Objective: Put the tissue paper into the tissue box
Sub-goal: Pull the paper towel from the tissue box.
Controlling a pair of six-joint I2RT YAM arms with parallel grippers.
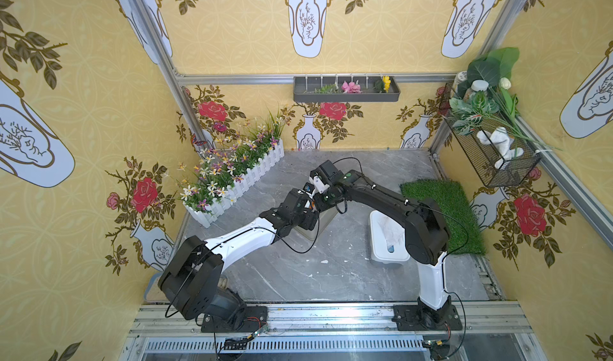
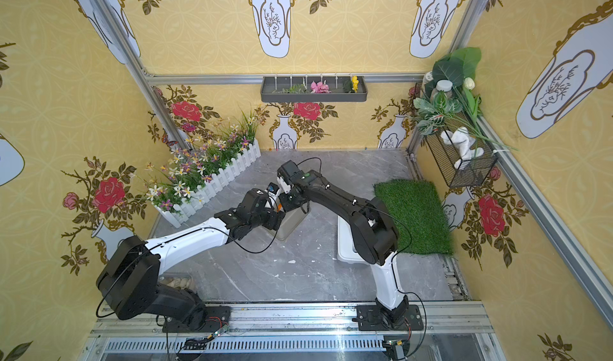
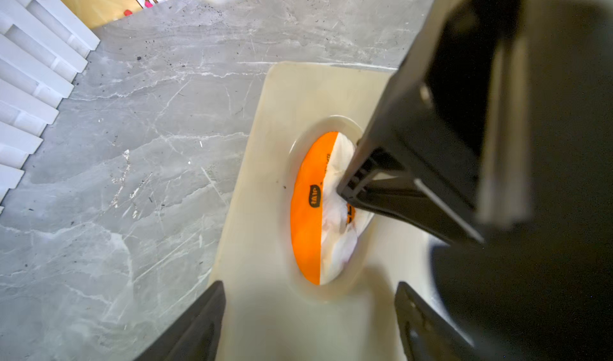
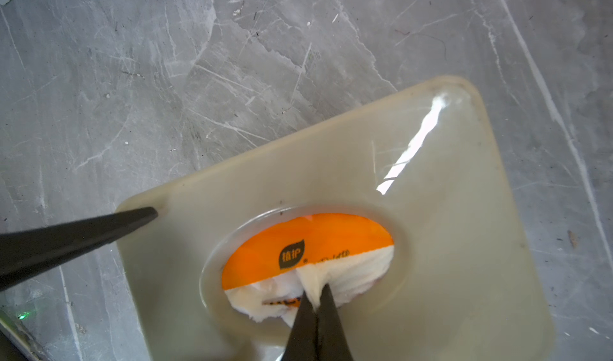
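Box: cream plastic tissue box [image 4: 431, 243] sat between the spread, empty fingers of the left gripper [image 3: 310, 296]; stiff, likely light
Tissue: soft white tissue paper [image 4: 358, 269] lay inside at the oval opening; right gripper [image 4: 316, 298] clenched its bunched peak; flimsy, tearable; that fold seemed the safest hold

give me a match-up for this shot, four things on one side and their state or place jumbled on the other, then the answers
Things:
1. tissue paper
2. left tool
3. right tool
4. grass mat

States or places:
A. open, over the tissue box
B. green, lying flat on the table
C. white, pinched in the box's oval opening
D. shut on the tissue paper

Pairs: 1-C, 2-A, 3-D, 4-B
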